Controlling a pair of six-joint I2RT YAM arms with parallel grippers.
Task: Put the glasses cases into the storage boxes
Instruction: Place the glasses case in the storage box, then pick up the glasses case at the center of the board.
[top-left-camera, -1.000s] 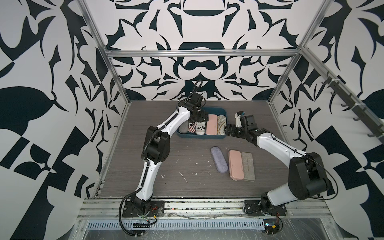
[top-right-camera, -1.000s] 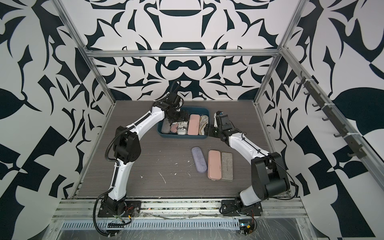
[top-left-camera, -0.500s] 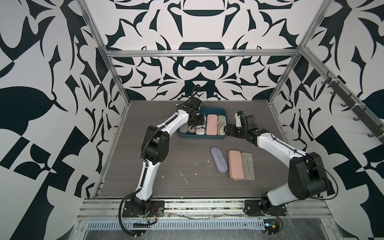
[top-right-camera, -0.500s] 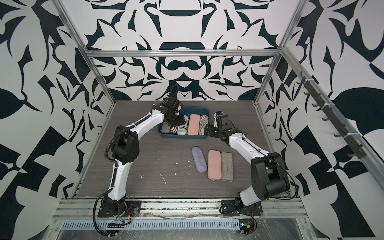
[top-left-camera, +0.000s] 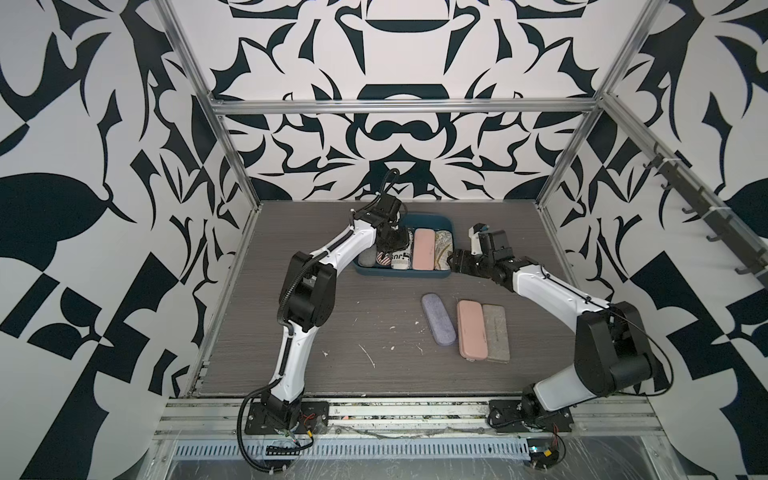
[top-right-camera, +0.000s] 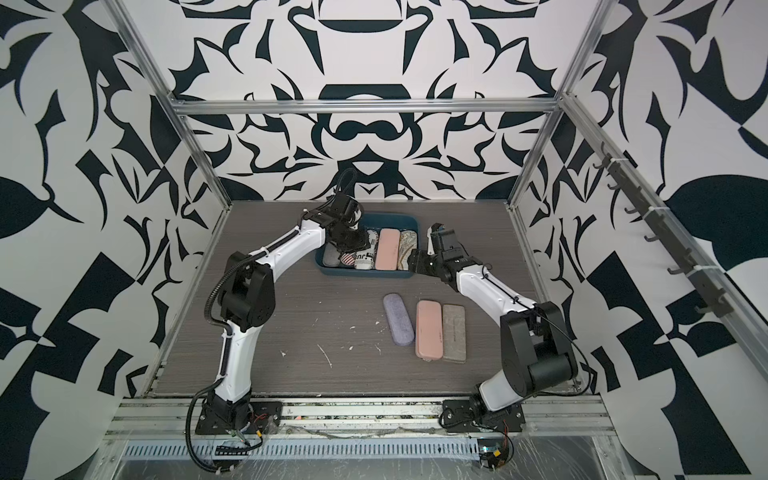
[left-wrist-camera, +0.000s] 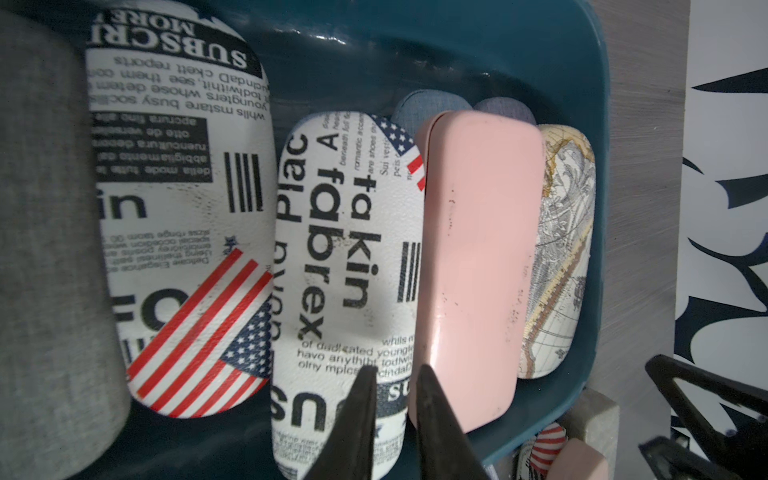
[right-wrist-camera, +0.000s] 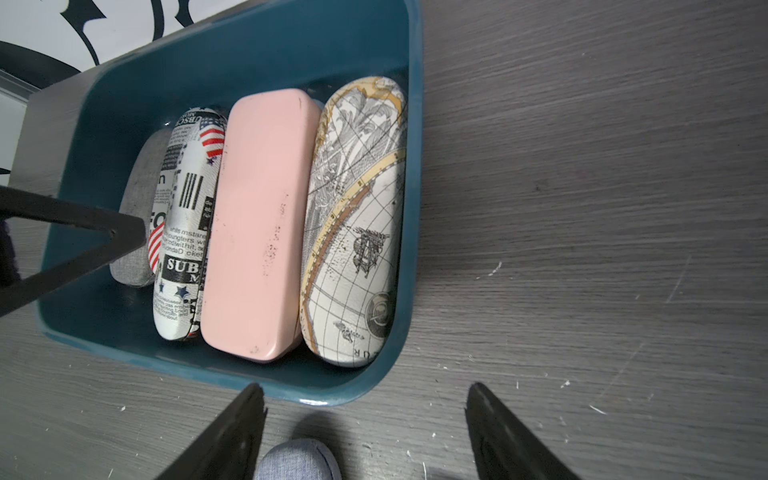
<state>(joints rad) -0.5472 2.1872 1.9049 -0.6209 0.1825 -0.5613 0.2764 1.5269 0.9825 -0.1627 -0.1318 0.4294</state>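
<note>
The teal storage box (top-left-camera: 452, 232) (right-wrist-camera: 374, 374) holds a row of glasses cases: grey felt (left-wrist-camera: 50, 249), flag newspaper-print (left-wrist-camera: 178, 232), newspaper-print (left-wrist-camera: 345, 257), pink (left-wrist-camera: 473, 257) and map-print (left-wrist-camera: 557, 249). Blue fabric ends (left-wrist-camera: 428, 104) show beneath them. My left gripper (left-wrist-camera: 395, 370) (top-left-camera: 392, 245) hangs low inside the box over the newspaper-print case's end, jaws drawn to a narrow slit with nothing between. My right gripper (right-wrist-camera: 365, 387) (top-left-camera: 455, 266) stands open over the table just outside the box's near right corner.
On the table in front of the box lie three cases side by side: lavender (top-left-camera: 438, 319), pink (top-left-camera: 471, 330) and grey felt (top-left-camera: 496, 332). The lavender case's end (right-wrist-camera: 297, 459) shows below my right gripper. Patterned walls and metal frame posts enclose the table.
My left gripper's jaws have closed from wide to a narrow slit, and it has dropped lower into the box. The right arm has not moved.
</note>
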